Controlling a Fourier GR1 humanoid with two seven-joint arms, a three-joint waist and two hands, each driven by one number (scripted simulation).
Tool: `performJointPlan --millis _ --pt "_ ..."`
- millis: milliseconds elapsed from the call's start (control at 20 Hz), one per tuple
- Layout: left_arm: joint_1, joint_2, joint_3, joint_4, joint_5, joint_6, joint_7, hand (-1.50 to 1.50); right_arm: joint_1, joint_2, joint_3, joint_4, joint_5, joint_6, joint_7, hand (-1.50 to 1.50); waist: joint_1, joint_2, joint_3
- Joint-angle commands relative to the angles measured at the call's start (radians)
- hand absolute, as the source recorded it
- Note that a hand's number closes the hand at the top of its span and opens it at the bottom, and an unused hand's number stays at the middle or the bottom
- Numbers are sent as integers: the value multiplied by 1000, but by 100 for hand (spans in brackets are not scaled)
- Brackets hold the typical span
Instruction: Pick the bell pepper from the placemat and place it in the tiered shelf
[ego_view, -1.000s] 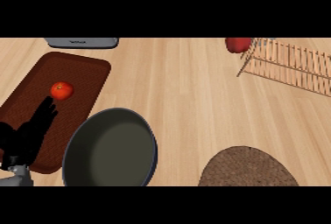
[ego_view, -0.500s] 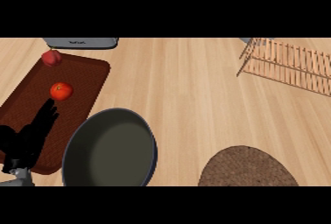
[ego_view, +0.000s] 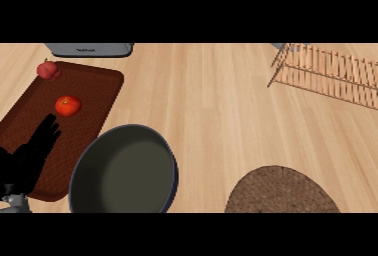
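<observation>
A broad stretch of bare wooden counter (ego_view: 214, 110) lies open between the placemat (ego_view: 96, 100) and the tiered shelf (ego_view: 332, 75), but a tomato (ego_view: 67, 106) sits between the left hand (ego_view: 33, 152) and the bell pepper (ego_view: 49, 70), and a dark pan (ego_view: 125, 172) overlaps the placemat's lower right edge.

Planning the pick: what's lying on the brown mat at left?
Red pepper at the far corner of the mat, an orange-red fruit nearer. The left robot hand hides the near part.

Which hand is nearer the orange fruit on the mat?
Left. The left hand lies just below the fruit, apart; the right hand is not in view.
</observation>
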Motion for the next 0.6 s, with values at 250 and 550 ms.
performJointPlan --millis 250,550 --pt "-23 6 12 36 -3 3 13 0 14 -243 -173 0 -177 169 49 -150 -20 -1 0" --pt "21 0 14 -7 5 -8 -1 0 118 -503 -259 51 -212 295 87 -150 -22 -2 0"
